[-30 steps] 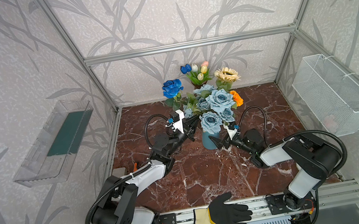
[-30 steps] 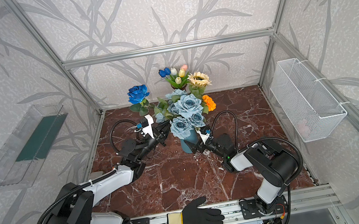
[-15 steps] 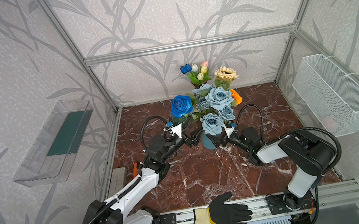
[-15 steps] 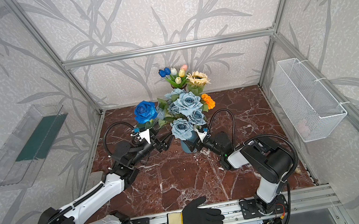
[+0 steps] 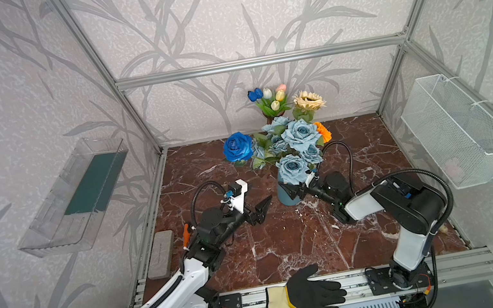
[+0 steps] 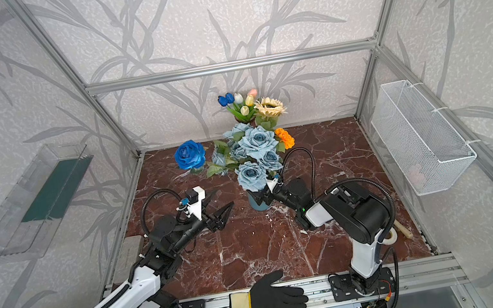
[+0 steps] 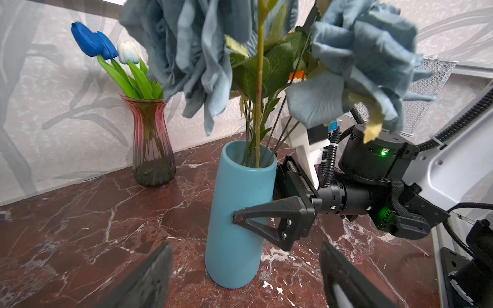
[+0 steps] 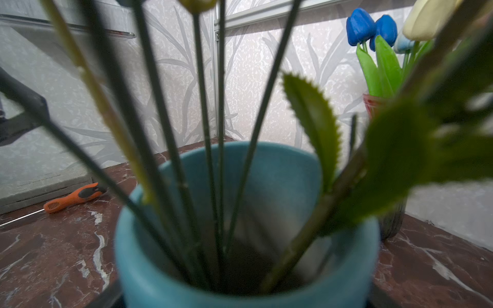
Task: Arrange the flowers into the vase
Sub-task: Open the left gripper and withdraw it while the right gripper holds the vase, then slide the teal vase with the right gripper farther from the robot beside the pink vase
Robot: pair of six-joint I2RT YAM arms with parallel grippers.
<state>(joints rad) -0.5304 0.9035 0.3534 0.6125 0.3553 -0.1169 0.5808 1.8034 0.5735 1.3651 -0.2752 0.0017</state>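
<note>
Your top views: bright, even, diffuse light, shadows faint. Left wrist view: left gripper (image 7: 245,280) fingers (image 7: 149,277) soft-blurred, scene ahead sharp. Right wrist view: stems (image 8: 206,106) and blue vase (image 8: 280,181) close ahead of right gripper (image 5: 290,193) blurred; tulips (image 8: 369,26) beyond sharp.

Vase in the right pincer's reach, left pincer alongside.
The vase (image 5: 285,196) stands between the right pincer's (image 5: 292,190) jaws, flowers (image 5: 300,139) in it, above that pincer. The left pincer (image 5: 260,211) sits just left of the vase, apart from it; a lone rose (image 5: 238,146) hangs ahead of it. Tulips (image 5: 272,103) stand farther ahead, at the back wall. The glove (image 5: 312,294) lies behind both pincers; the basket (image 5: 458,129) hangs right of the right one.
</note>
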